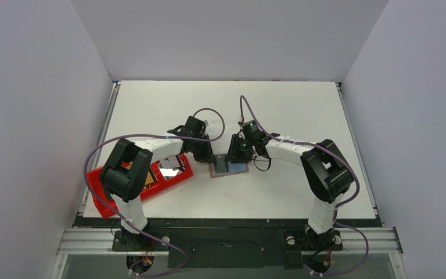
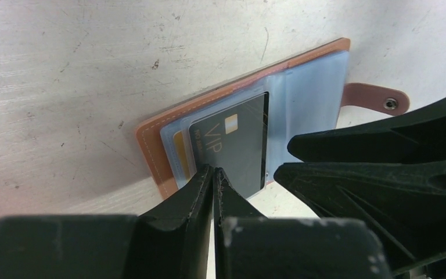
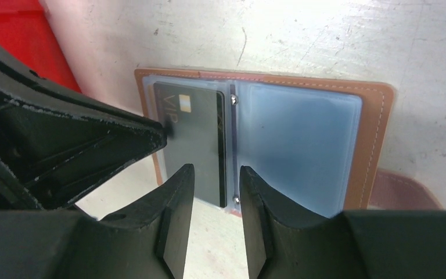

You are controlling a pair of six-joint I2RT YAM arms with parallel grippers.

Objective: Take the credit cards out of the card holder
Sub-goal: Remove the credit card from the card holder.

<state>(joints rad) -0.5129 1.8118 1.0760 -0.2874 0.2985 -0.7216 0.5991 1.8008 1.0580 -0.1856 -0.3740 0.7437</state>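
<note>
Card holder (image 1: 229, 168) lies open just right of the red tray (image 1: 96, 189), a dark credit card (image 2: 235, 145) still sleeved, so we judge extraction unfinished: left claw (image 2: 213, 174) pressed together at its corner, right claw (image 3: 216, 171) spread over the fold.

The card holder (image 1: 229, 168) lies open on the table (image 1: 290, 110), right of the tray (image 1: 94, 185). A credit card (image 3: 200, 133) sits in one sleeve, perhaps partly out.
</note>
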